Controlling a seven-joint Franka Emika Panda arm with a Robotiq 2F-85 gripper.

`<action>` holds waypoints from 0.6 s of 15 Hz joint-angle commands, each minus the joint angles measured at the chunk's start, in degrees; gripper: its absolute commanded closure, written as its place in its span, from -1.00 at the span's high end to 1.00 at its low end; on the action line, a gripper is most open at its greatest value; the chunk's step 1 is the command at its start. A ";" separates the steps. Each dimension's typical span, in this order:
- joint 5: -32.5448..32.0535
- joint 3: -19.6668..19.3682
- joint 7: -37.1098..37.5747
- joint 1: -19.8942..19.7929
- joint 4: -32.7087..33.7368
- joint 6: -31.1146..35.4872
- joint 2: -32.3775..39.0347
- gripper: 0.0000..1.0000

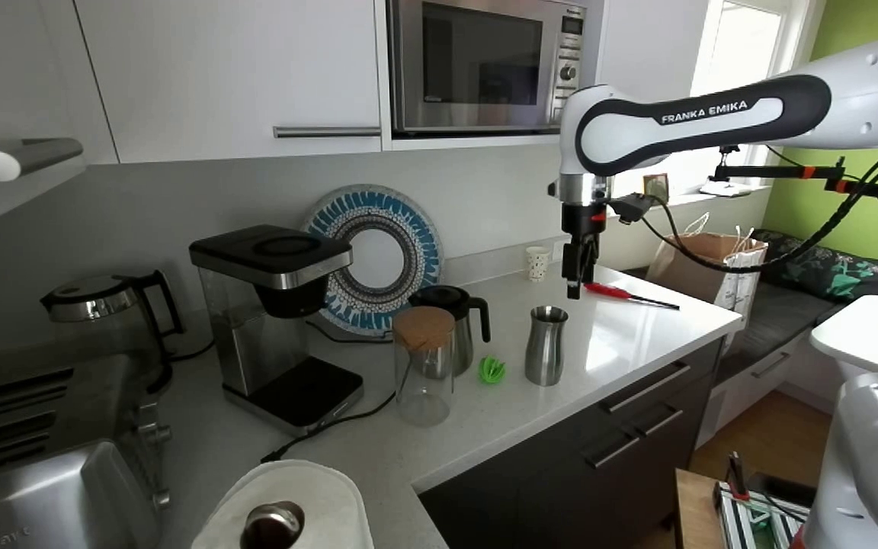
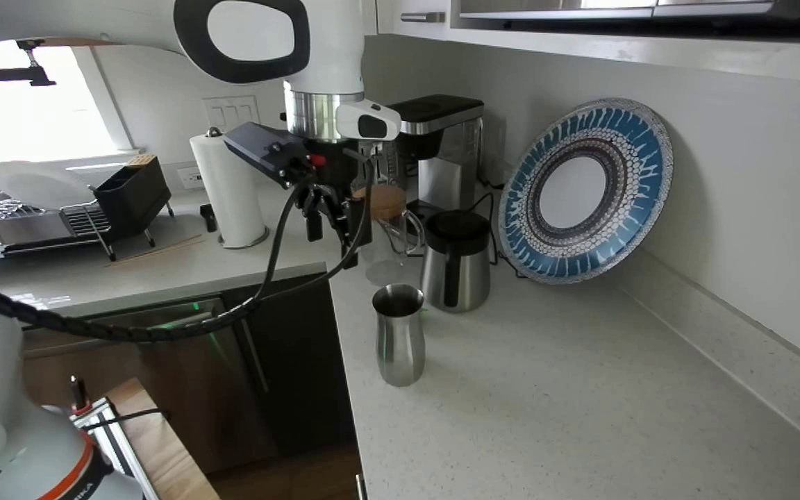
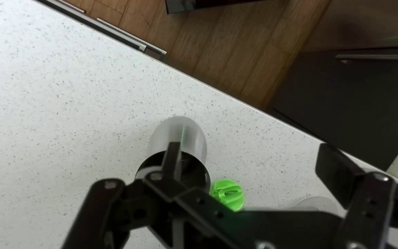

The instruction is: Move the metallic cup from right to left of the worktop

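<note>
The metallic cup stands upright on the pale worktop, near its front edge. It also shows in an exterior view and in the wrist view, where one finger covers part of its mouth. My gripper hangs pointing down, higher than the cup and apart from it. In an exterior view the gripper shows up and to the left of the cup's rim. In the wrist view the fingers are wide apart with nothing between them.
A green plastic piece lies beside the cup. A cork-lidded glass jar, a metal kettle and a coffee machine stand farther along. A red screwdriver and a white cup are on the far part. A patterned plate leans on the wall.
</note>
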 commanded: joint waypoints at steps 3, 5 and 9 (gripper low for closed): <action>-3.79 0.89 -4.32 0.18 -2.72 5.97 2.17 1.00; -3.87 0.91 -5.90 0.28 -3.08 7.48 4.23 1.00; -4.17 1.24 -7.65 -0.06 -3.78 9.54 8.26 1.00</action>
